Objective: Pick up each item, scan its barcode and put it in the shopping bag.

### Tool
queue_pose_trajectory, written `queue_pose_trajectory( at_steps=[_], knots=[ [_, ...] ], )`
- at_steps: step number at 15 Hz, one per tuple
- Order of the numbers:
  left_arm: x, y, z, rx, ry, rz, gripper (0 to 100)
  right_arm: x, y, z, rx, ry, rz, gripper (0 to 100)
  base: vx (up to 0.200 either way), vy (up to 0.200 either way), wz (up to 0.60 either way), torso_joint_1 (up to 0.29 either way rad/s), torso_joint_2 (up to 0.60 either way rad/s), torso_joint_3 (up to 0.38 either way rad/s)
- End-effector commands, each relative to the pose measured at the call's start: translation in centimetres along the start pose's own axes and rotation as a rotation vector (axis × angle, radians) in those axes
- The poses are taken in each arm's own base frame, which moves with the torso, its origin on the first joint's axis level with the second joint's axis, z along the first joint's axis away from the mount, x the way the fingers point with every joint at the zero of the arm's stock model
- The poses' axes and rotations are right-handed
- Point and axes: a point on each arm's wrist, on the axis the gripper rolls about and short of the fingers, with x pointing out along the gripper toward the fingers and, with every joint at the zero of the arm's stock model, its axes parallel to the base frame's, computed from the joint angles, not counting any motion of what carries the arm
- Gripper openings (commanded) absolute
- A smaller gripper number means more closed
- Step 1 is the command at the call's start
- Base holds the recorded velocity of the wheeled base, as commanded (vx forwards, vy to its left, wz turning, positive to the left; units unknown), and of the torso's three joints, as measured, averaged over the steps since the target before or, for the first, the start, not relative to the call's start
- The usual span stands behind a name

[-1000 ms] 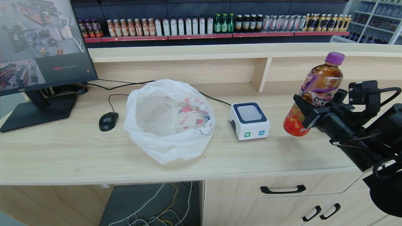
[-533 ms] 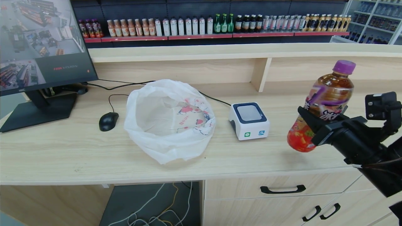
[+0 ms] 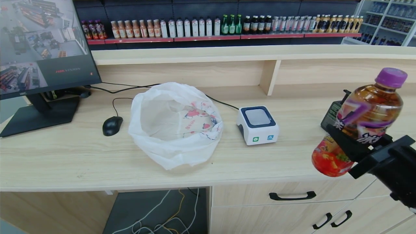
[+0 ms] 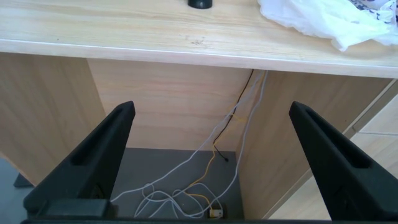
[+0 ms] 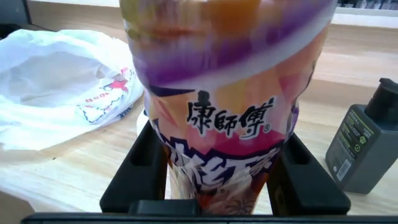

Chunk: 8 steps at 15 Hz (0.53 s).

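A tea bottle (image 3: 360, 120) with a purple cap and a purple and red label hangs tilted above the counter's right front edge, my right gripper (image 3: 352, 144) shut on its lower middle. From the right wrist the bottle (image 5: 227, 93) stands between the black fingers (image 5: 140, 171). The white shopping bag (image 3: 175, 123) lies open at mid counter. A white barcode scanner (image 3: 257, 124) sits to its right. My left gripper (image 4: 211, 162) is open in front of the counter's front edge, nothing between its fingers.
A black mouse (image 3: 112, 125) and a monitor (image 3: 42, 45) stand at the left of the counter. A dark flat bottle with a black cap sits behind the bottle, also (image 5: 360, 140). Drawers with black handles (image 3: 292, 196) lie below. Cables (image 4: 205, 180) hang under the counter.
My right gripper has carried the bottle right and toward the counter's front edge, farther from the scanner. The dark flat bottle behind it has come into sight.
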Motion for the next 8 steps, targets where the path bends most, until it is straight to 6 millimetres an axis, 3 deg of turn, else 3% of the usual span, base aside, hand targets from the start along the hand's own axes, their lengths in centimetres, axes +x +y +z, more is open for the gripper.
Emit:
queue_pose_trajectory(
  at_steps=[1, 6, 8],
  knots=[
    [0.0, 0.0, 0.0, 0.000, 0.000, 0.001, 100, -2.6, 2.1, 0.3, -0.036, -0.010, 0.134, 0, 0.000, 0.000, 0.00, 0.000, 0.00, 0.000],
    [0.0, 0.0, 0.0, 0.000, 0.000, 0.001, 100, 0.2, 5.6, 1.5, -0.167, -0.112, 0.287, 0, 0.000, 0.000, 0.00, 0.000, 0.00, 0.000],
    [0.0, 0.0, 0.0, 0.000, 0.000, 0.001, 100, 0.9, 8.6, 1.2, -0.298, -0.141, 0.388, 0, 0.000, 0.000, 0.00, 0.000, 0.00, 0.000]
  ],
)
